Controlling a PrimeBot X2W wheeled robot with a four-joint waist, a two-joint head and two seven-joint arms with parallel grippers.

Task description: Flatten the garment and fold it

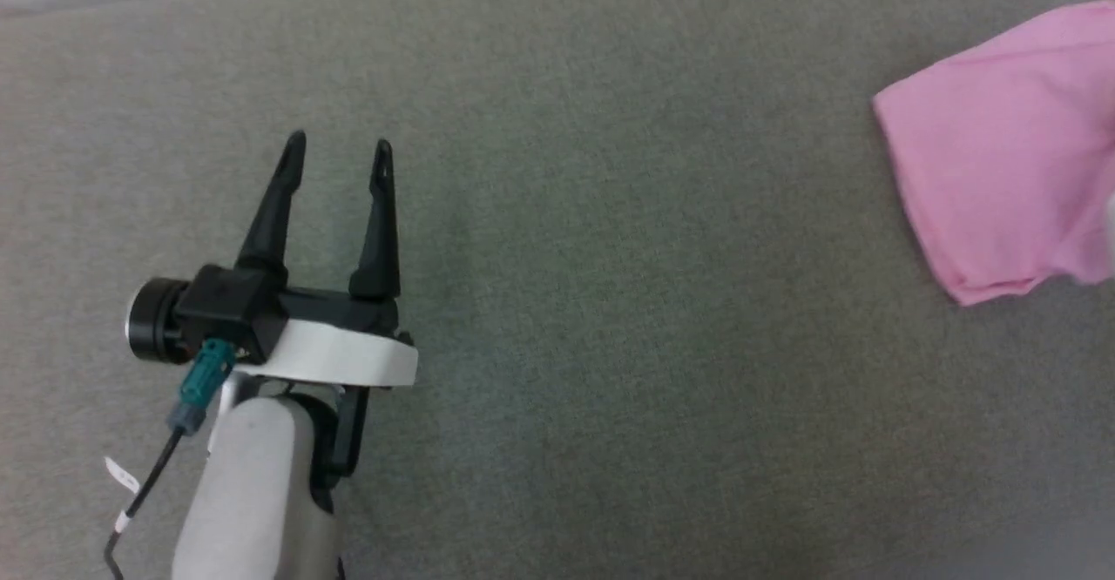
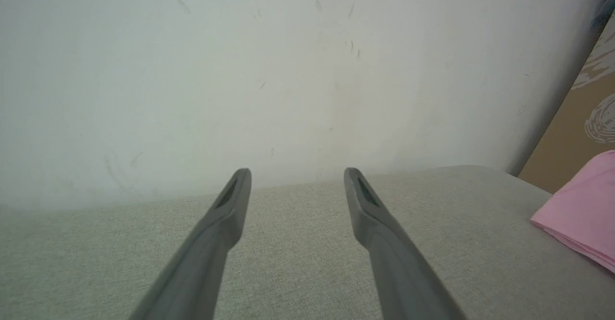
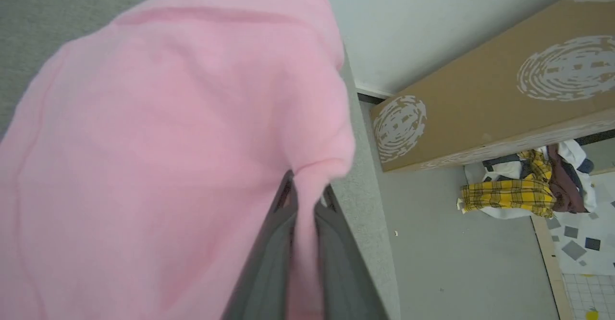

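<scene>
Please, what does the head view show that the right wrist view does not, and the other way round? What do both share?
Head view: the left gripper, jaws open, over the grey surface and well apart from the garment.

Right wrist view: the right gripper, jaws shut on a fold of the garment, plus a brown cardboard box and a pile of clothes on the floor.

Both: the pink garment and the grey surface.

We see soft, even light with faint shadows; wrist views bend at the edges, and the garment point(image 3: 144, 142) looks blurred.
</scene>
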